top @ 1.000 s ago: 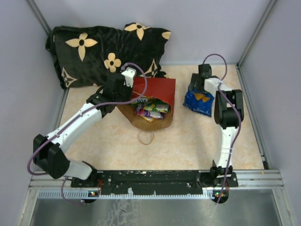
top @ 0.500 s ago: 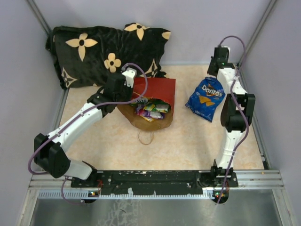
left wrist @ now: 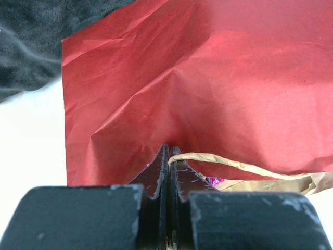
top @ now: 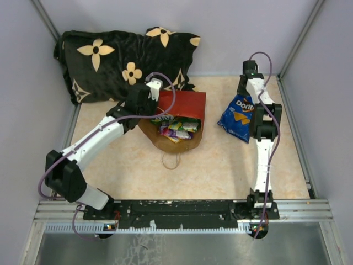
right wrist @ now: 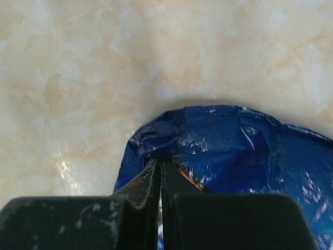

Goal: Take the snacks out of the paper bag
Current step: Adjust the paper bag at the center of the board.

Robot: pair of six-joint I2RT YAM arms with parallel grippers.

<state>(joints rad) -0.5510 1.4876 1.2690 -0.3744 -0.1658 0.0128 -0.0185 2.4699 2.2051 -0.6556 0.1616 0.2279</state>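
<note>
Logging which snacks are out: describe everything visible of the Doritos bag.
The Doritos bag is a glossy, crinkled blue foil packet, logo and orange chips facing up. It lies flat on the beige marbled table, right of the red paper bag and apart from it. The shut right tool is pinching its far edge.

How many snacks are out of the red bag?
1: the Doritos on the table, right of the red bag. Other snacks sit inside it; more may be hidden.
</note>
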